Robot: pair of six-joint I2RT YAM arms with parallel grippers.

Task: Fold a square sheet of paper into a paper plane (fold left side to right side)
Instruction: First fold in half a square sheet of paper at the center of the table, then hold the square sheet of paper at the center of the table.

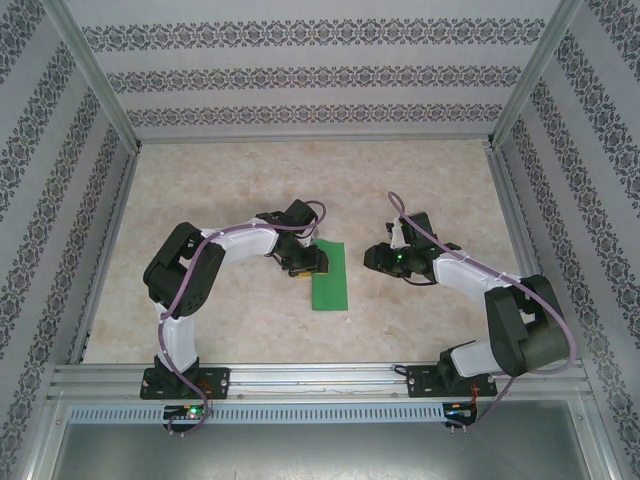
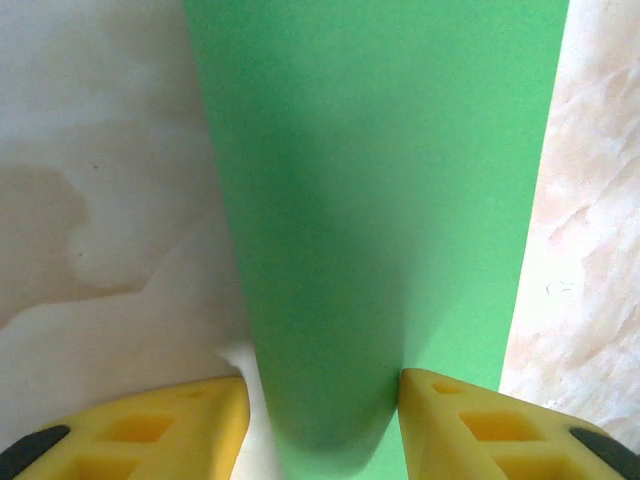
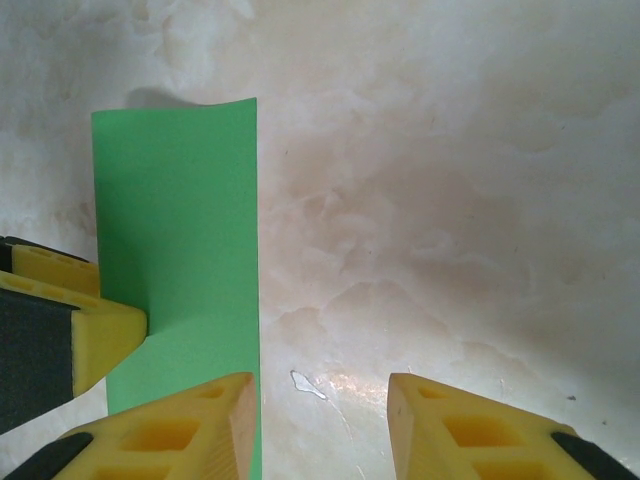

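Note:
The square sheet of paper (image 1: 330, 277) is bright green and lies at the table's middle as a narrow upright rectangle, its left half folded over to the right. My left gripper (image 1: 305, 262) sits at the sheet's upper left edge. In the left wrist view the paper (image 2: 380, 180) bulges in a rounded hump between the yellow fingers (image 2: 450, 410) of the left gripper (image 2: 322, 385), with a gap at the left finger. My right gripper (image 1: 378, 258) hovers just right of the sheet. It (image 3: 322, 385) stands open over bare table, with the paper (image 3: 180, 230) beside its left finger. The paper plane is not made yet.
The marbled beige table (image 1: 250, 190) is fenced by aluminium rails (image 1: 320, 372) and patterned walls. A small shiny speck (image 3: 308, 383) lies on the table between the right fingers. The left gripper's yellow finger (image 3: 100, 330) rests on the paper in the right wrist view.

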